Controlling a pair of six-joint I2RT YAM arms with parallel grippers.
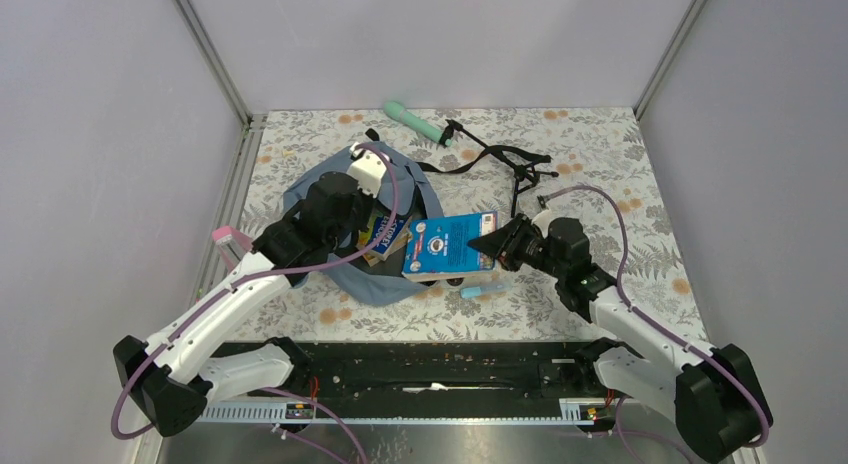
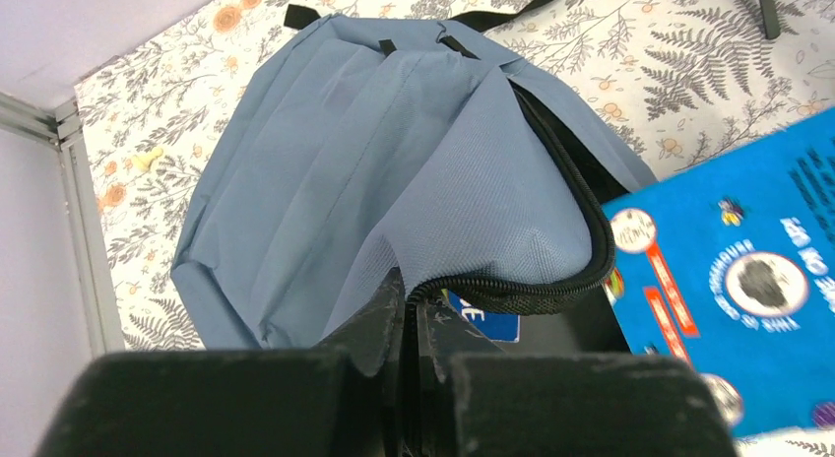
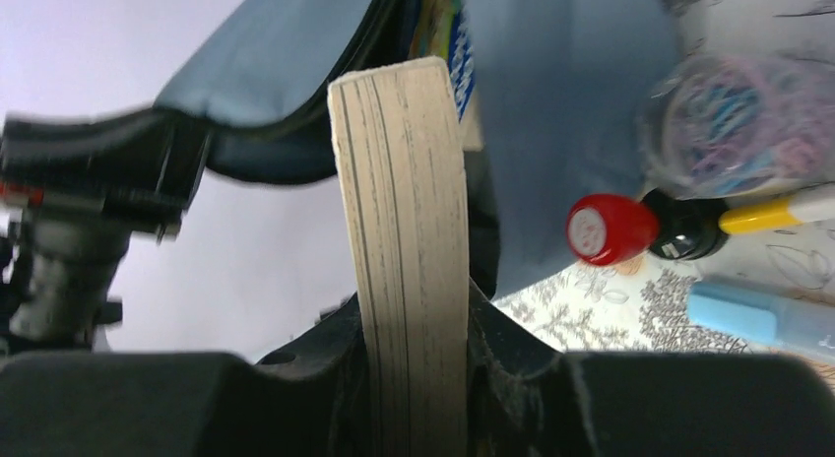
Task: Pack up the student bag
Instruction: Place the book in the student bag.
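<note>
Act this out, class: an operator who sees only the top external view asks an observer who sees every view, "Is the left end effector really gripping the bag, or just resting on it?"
Observer: Gripping. In the left wrist view the left end effector is shut on the zippered rim of the student bag.
Operator: And the right one, does it have the book?
Observer: Yes. The right wrist view shows the right end effector shut on the page edge of the book, whose far end points toward the bag's opening.
Operator: Is anything hidden from me near that arm?
Observer: A small red-and-black bottle lies by the bag's edge.
</note>
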